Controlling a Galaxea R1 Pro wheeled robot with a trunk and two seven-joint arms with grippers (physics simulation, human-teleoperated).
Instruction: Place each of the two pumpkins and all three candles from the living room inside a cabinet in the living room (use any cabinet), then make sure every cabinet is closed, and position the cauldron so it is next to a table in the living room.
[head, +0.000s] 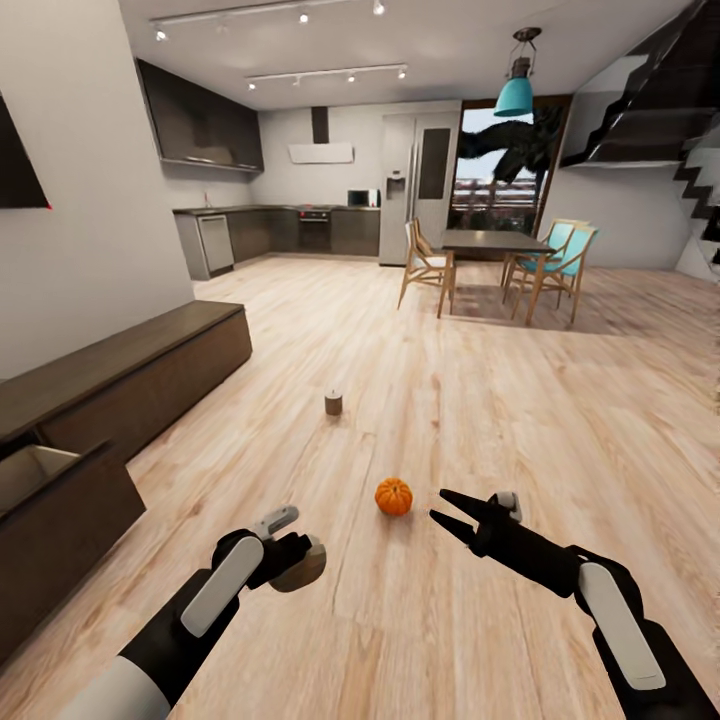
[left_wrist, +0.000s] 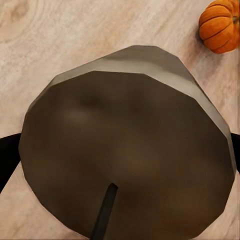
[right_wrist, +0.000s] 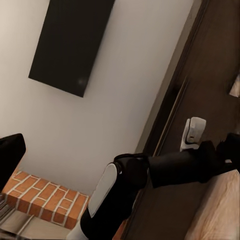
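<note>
- The left tool (head: 296, 562) is clamped on a candle (head: 300, 570). In the left wrist view the candle (left_wrist: 130, 145) sits right up close, with its dark wick showing, so it is held and not lying on the floor.
- I think the candle is held low and to the front so it can be carried to the cabinet (head: 120, 390) on the left.
- One drawer (head: 40, 480) of the cabinet is pulled out, and its pale inside shows. It looks left open so things can be dropped in. It will need shutting later.
- The right tool (head: 450, 512) is empty, with its two fingers apart. It is held up in the air, well away from a pumpkin (head: 394, 496). I think it is waiting there to pick up the pumpkin.
- The pumpkin rests on the wood floor (head: 480, 400), between the two arms. It shows too in the left wrist view (left_wrist: 220, 26), near the held candle.
- Another candle (head: 334, 402) stands upright on the floor, farther off and well apart from the pumpkin.
- So I judge that most of the job is not yet done.
</note>
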